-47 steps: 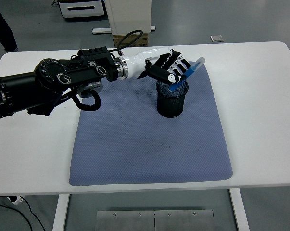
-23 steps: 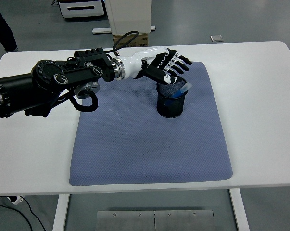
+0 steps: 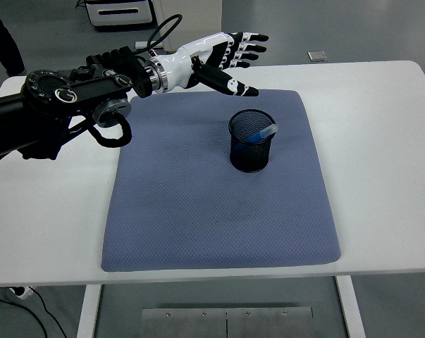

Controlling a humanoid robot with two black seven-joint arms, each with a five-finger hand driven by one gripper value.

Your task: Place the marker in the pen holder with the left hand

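Blue marker leans inside the mesh pen holder on the mat.

a single head view looks forward and down from high on the robot's side, taking in the whole white table with its near edge low in frame. grey floor shows beyond the far edge.

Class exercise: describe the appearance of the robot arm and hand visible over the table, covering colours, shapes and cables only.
The left arm is black, built from chunky rounded joint housings with circular caps. A silver ring joins it to a glossy white wrist shell. The left hand has five fingers in white and black segments. A black cable loops above the wrist.
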